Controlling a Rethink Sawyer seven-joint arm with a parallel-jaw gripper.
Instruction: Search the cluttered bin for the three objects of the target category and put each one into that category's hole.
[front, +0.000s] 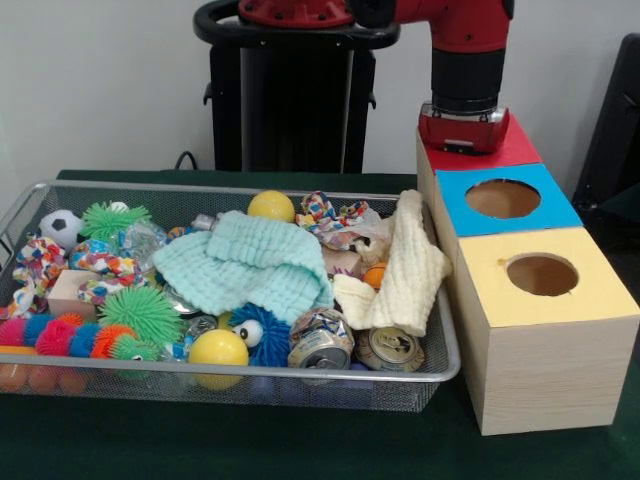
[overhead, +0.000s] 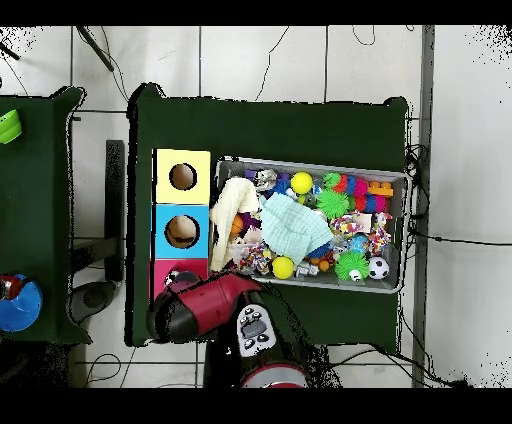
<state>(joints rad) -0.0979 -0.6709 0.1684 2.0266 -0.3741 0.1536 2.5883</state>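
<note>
Silver wire is making up the cluttered bin (front: 230, 372). It is sitting on the green surface (front: 300, 450), reaching toward the left edge in the front view. The three boxes are standing along the right edge.

The arm (front: 465, 60) is hanging right over the red-topped box (front: 515, 150), so the hole there is hiding under it. The pincer (front: 463, 140) is pointing down at that box. I cannot tell if it is apart, together or gripping something.

No toy animal is showing for sure. A blue fuzzy thing with big eyes (front: 262, 335) is peeking out near the bin's front rim, and it might be one. Others are probably hiding under the cloths.

I am guessing such toys are light and squashy, maybe a bit slippery. Pinching one round its fat middle is looking best, not by a thin bit.

I am counting two yellow balls (front: 218, 348), two cloths, one mint (front: 245, 262) and one cream (front: 405, 270), two crushed cans (front: 392, 347), two green spiky balls (front: 148, 312) and one little football (front: 60, 227). Two open holes are showing, blue (front: 502, 198) and yellow (front: 541, 274).
</note>
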